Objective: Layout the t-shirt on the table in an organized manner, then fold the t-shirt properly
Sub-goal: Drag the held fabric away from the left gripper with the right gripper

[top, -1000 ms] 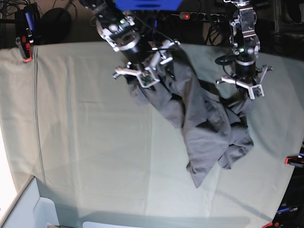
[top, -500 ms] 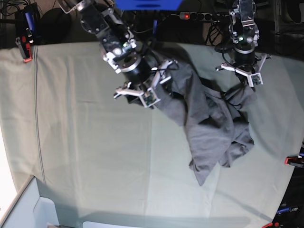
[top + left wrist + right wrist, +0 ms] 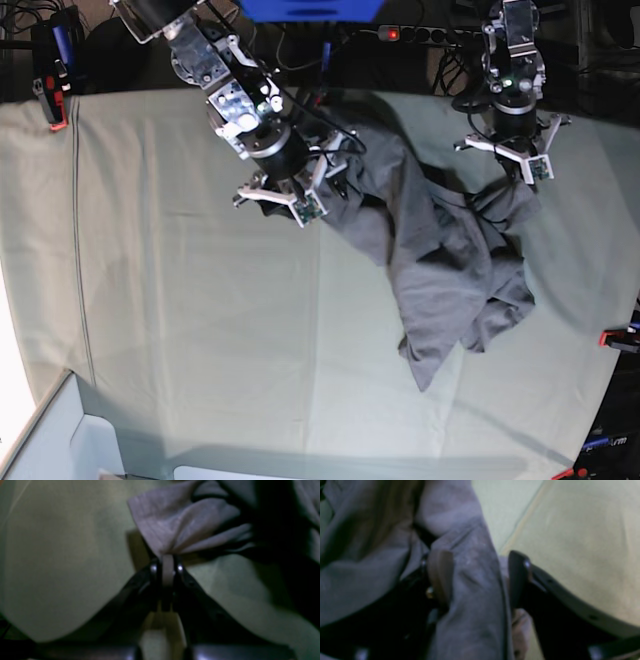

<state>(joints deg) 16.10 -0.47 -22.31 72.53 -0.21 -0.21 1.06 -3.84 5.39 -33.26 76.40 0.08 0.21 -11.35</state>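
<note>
The grey t-shirt point(image 3: 440, 260) lies crumpled on the right half of the table point(image 3: 180, 300), stretched between my two arms. My left gripper point(image 3: 503, 172) is at the shirt's far right corner. In the left wrist view it point(image 3: 168, 560) is shut on a gathered fold of the t-shirt point(image 3: 185, 527), held just above the green cloth. My right gripper point(image 3: 290, 195) is at the shirt's far left end. In the right wrist view its jaws point(image 3: 477, 577) stand apart around a thick fold of the t-shirt point(image 3: 475, 600), and the left finger point(image 3: 440, 577) touches the fabric.
Red clamps sit at the far left corner point(image 3: 55, 110) and the right edge point(image 3: 615, 340). A white box point(image 3: 60, 440) stands at the near left corner. A power strip point(image 3: 400, 33) and cables lie behind the far edge.
My right arm has moved down at the shirt's far end, and its jaws have narrowed around the fold. My left gripper first drew its corner toward the far edge, then held still.
</note>
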